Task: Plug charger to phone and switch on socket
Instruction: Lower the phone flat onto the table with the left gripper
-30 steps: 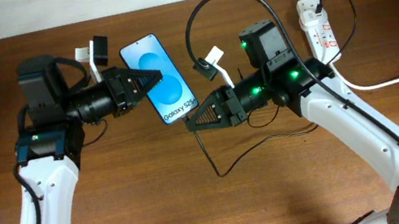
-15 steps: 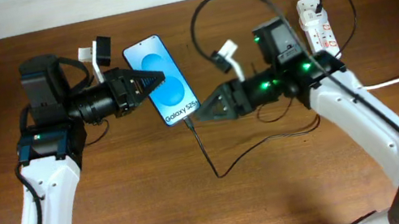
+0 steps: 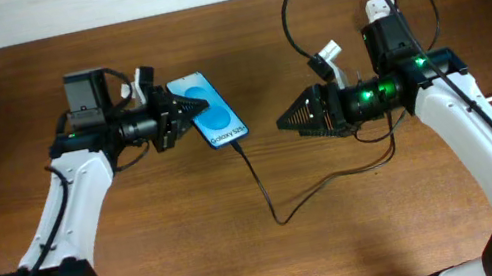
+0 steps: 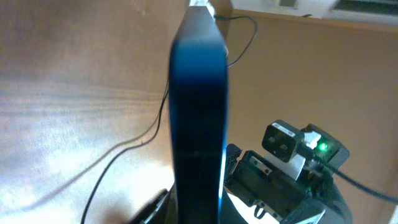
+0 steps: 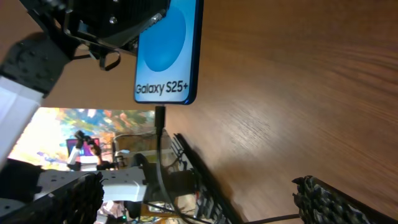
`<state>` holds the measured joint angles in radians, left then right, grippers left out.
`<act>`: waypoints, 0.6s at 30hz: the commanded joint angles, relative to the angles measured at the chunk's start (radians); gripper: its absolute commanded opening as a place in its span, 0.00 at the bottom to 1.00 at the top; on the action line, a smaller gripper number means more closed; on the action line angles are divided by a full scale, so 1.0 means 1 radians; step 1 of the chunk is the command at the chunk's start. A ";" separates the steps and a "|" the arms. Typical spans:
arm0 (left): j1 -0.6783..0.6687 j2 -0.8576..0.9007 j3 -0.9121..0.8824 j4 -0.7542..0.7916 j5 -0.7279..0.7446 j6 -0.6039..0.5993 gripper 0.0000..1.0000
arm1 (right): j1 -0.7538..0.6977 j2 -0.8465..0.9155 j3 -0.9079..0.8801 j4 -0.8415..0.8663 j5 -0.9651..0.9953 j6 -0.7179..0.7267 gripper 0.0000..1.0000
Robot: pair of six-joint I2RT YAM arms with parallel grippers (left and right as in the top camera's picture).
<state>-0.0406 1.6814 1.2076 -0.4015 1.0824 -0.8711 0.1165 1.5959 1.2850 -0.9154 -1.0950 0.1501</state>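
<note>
The phone (image 3: 221,120) is clamped on edge by the left gripper (image 3: 189,111), off the table. The charger (image 5: 158,118) tip is seated in its text end. The right gripper (image 3: 284,123) is held spread and empty, near the phone.

A brown wooden surface (image 3: 198,268) with fine grain fills most of the overhead view, and a pale wall (image 3: 51,10) runs as a narrow band along its far edge. In the left wrist view the wood shows a whitish glare on one side. In the right wrist view a colourful patch (image 5: 81,121) of orange and blue lies beyond the surface's edge, too blurred to name.
</note>
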 commanded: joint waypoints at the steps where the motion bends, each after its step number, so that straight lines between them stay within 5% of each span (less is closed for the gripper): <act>1: -0.029 0.038 0.003 0.013 0.035 -0.233 0.00 | -0.007 -0.018 0.009 -0.033 0.106 -0.042 0.98; 4: -0.040 0.041 0.003 0.173 0.051 -0.496 0.00 | -0.007 -0.018 0.009 -0.042 0.124 -0.042 0.98; 7: -0.066 0.041 0.003 0.322 0.048 -0.504 0.00 | -0.021 -0.018 0.009 -0.044 0.123 -0.042 0.98; 12: -0.106 0.051 0.003 0.205 0.087 -0.028 0.00 | -0.098 -0.018 0.009 -0.104 0.124 -0.100 0.98; 18: -0.107 0.132 0.003 0.166 0.071 0.316 0.00 | -0.112 -0.018 0.009 -0.189 0.172 -0.233 0.98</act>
<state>-0.1493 1.7641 1.2015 -0.2077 1.1454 -0.7750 0.0105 1.5959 1.2850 -1.0958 -0.9661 -0.0250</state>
